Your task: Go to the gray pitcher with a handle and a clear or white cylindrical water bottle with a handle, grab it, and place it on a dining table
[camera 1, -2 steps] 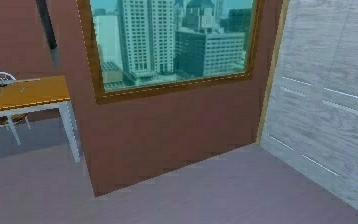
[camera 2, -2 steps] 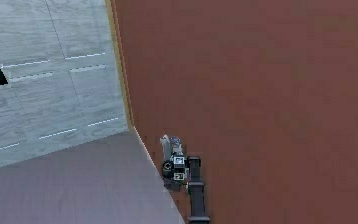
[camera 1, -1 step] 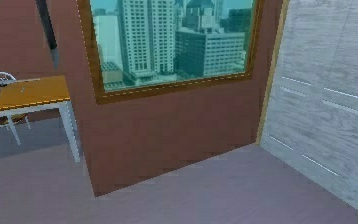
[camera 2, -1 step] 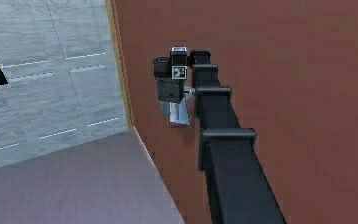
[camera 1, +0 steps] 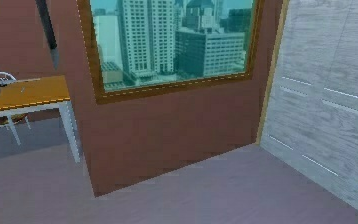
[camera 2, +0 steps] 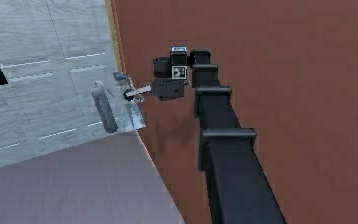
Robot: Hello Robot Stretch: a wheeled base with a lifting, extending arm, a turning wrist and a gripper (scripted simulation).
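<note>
At the far end of the dark arm (camera 2: 227, 130) in the arm side view, the claw (camera 2: 130, 95) held a grey bottle-shaped thing (camera 2: 105, 108) with a clear piece (camera 2: 137, 118) just beside it. Both hung clear of the floor (camera 2: 67, 190), in front of a pale panelled wall (camera 2: 37, 90) and near the edge of a brown wall (camera 2: 287, 60). In the forward view, a wooden surface (camera 1: 32, 93) on white legs stood at the left with a white chair (camera 1: 1, 78) behind it, well apart from a window (camera 1: 172, 40) that showed tower blocks.
</note>
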